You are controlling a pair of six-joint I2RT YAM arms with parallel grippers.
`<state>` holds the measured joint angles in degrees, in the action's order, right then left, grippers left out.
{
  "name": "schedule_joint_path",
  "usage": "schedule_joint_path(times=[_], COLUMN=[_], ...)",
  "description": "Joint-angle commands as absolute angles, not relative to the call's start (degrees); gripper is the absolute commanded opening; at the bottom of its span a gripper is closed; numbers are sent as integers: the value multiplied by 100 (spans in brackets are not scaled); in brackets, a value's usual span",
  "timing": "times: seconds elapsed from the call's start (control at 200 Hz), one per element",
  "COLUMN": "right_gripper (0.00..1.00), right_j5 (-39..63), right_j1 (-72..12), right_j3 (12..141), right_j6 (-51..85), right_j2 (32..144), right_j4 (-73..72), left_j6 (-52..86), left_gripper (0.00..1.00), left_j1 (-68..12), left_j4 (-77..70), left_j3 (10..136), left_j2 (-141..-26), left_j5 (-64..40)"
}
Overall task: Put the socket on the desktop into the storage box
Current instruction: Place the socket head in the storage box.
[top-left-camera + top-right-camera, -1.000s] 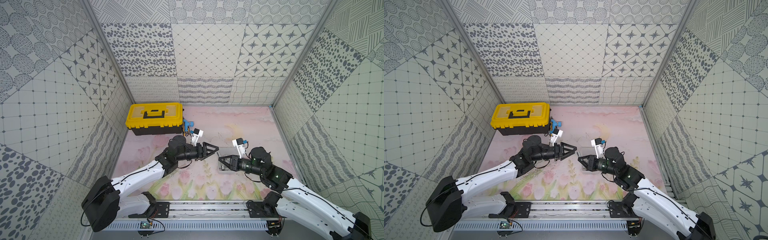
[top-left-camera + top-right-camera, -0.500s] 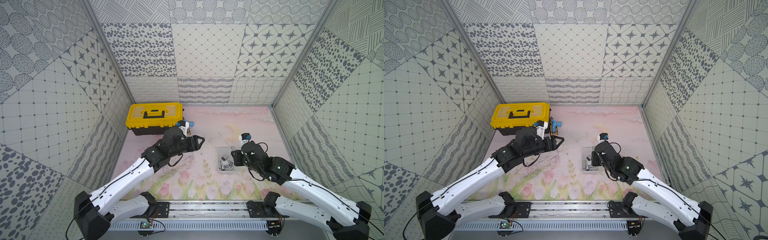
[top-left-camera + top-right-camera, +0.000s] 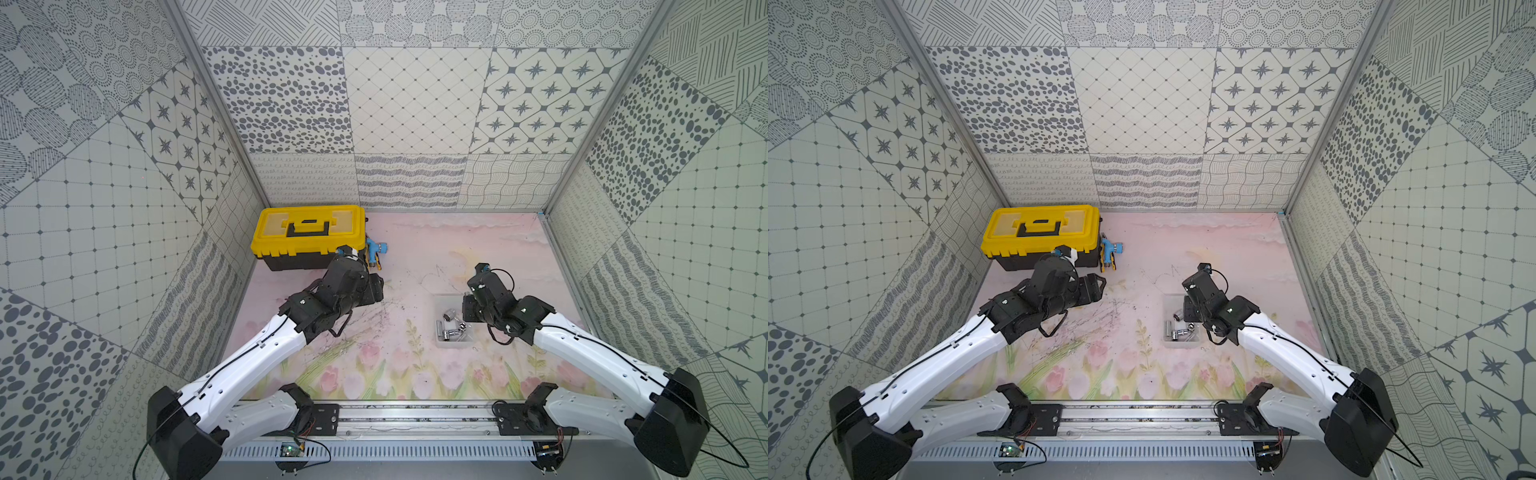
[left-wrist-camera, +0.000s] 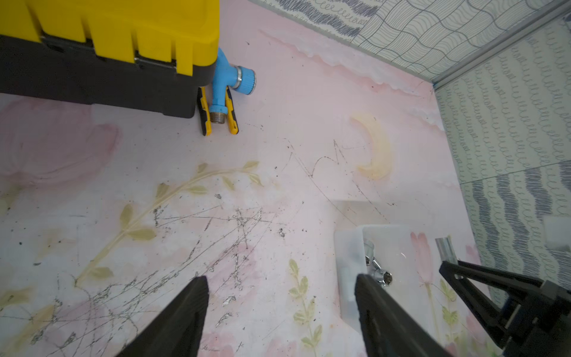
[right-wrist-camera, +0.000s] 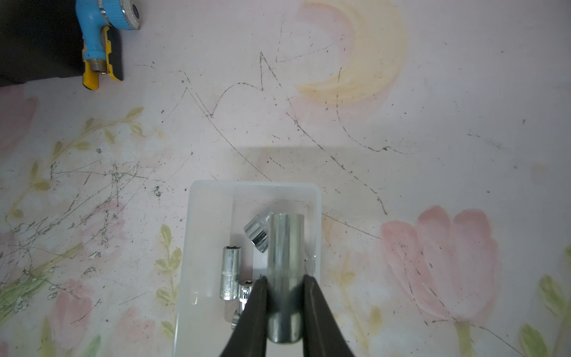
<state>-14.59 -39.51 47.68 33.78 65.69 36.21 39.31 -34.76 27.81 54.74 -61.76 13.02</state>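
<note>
Currently the right gripper (image 5: 285, 278) clamps a long chrome socket (image 5: 285, 244) near one end of its barrel, holding it over the storage box (image 5: 197, 235), where several shorter sockets (image 5: 230, 272) lie; the left gripper (image 4: 280, 278) stands wide and empty above bare tabletop (image 4: 278, 154). The socket looks like rigid, dense steel with slick plating, so a firm pinch across the round barrel suits it, and it should survive a short drop. No brand, size stamp or writing is legible on socket or box.

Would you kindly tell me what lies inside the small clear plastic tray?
Inside the clear plastic storage box, several short chrome sockets lie loose. The right gripper, shut on a longer steel socket, blocks part of the floor in the right wrist view.
</note>
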Motion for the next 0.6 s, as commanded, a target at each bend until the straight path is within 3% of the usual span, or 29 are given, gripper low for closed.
schedule_joint_path(times=[0.0, 0.155, 0.5, 0.595], right_gripper=[0, 0, 0, 24], right_j5=[-1321, -772, -872, -917], right_j1=[-3943, -4029, -4582, -4615], right_j3=[4647, 4304, 4203, 4408], right_j6=[3241, 3315, 3586, 3579], right_j2=[6701, 6699, 7346, 7532], right_j4=[3045, 2491, 2077, 2247], left_j6=[4074, 4312, 4560, 4551], left_gripper=[80, 79, 79, 80], left_j1=[-3428, -3416, -3418, -3414], left_j4=[3034, 3016, 2736, 2636], left_j3=[5201, 4931, 4406, 4341], left_j2=[-6005, -5876, -5583, -5587], left_j5=[2170, 2112, 1820, 1728])
